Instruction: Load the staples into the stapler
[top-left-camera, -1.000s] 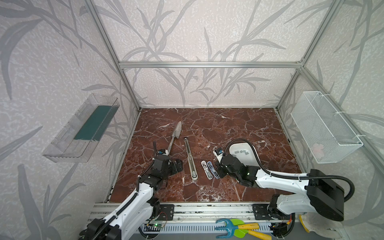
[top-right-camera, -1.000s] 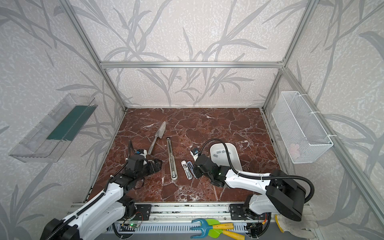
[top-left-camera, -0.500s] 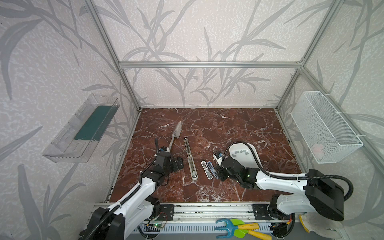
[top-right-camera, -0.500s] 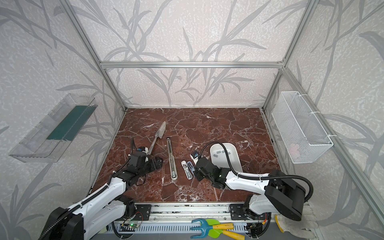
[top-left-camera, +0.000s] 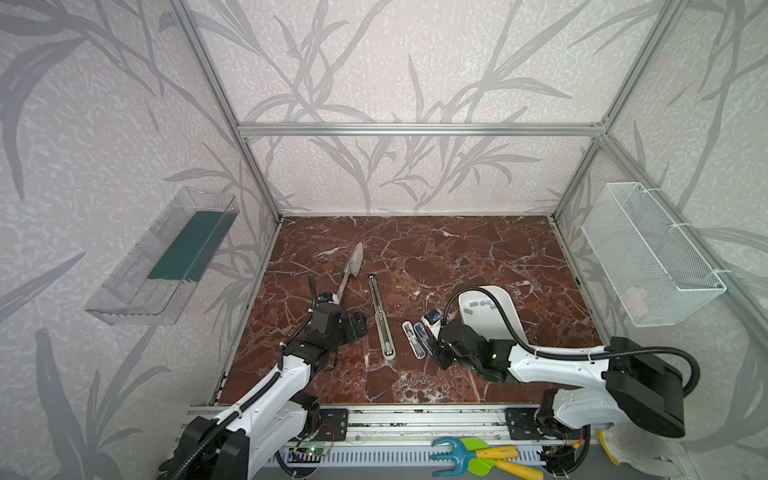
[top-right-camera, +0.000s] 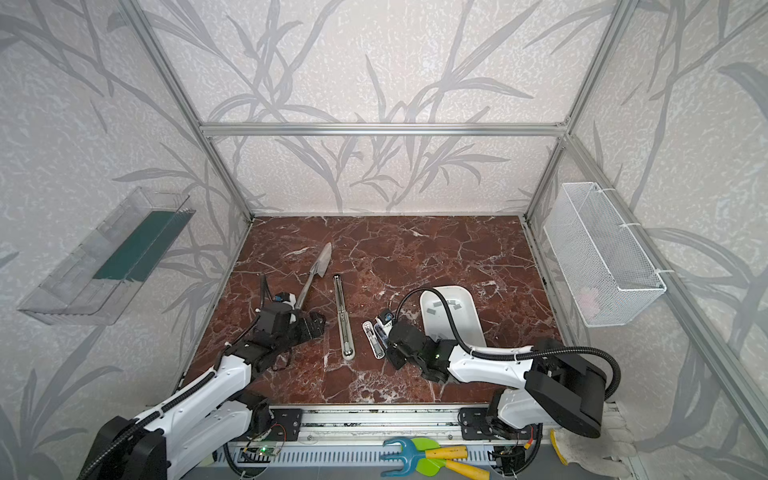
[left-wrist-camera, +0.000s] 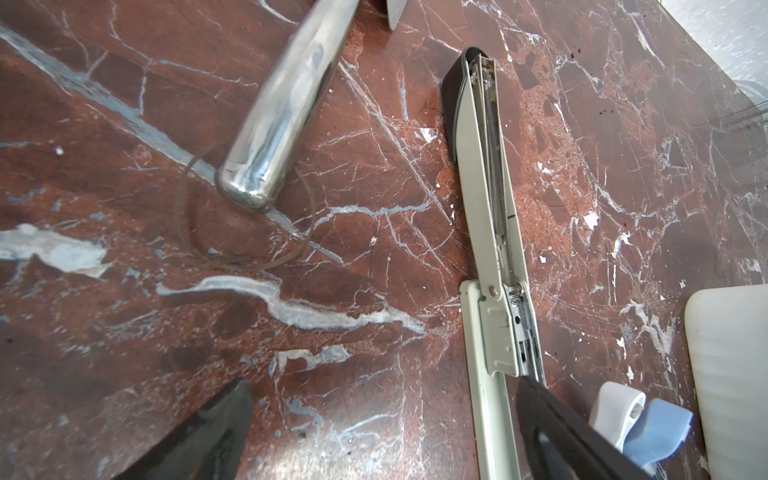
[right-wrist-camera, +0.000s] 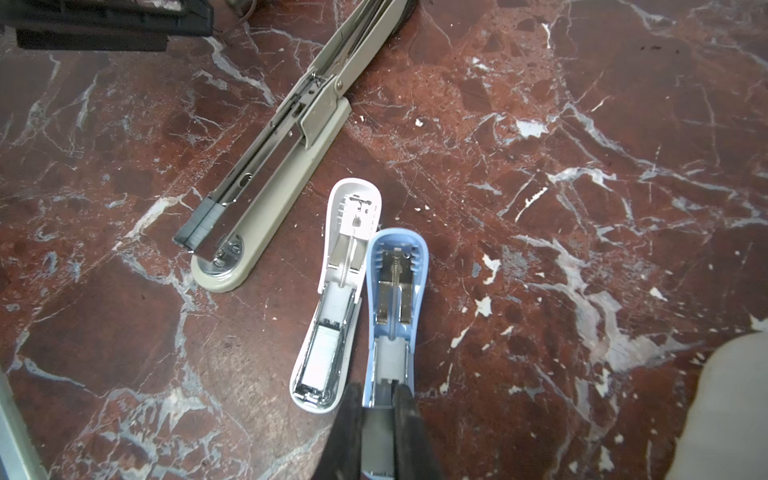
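Staples (right-wrist-camera: 377, 440) sit clamped in right pincer (right-wrist-camera: 378, 395); left pincer (left-wrist-camera: 384, 384) gapes.

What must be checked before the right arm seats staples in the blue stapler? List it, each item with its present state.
1. Blue stapler lies open, channel up: ok.
2. Right gripper shut on what looks like a thin grey staple strip: ok.
3. Strip in line with the channel: cannot tell.
4. White stapler crowds the blue stapler's side and could be nudged: not ok.
5. Left gripper open, empty, beside the long stapler: ok.
6. Spare staples in the white tray: ok.
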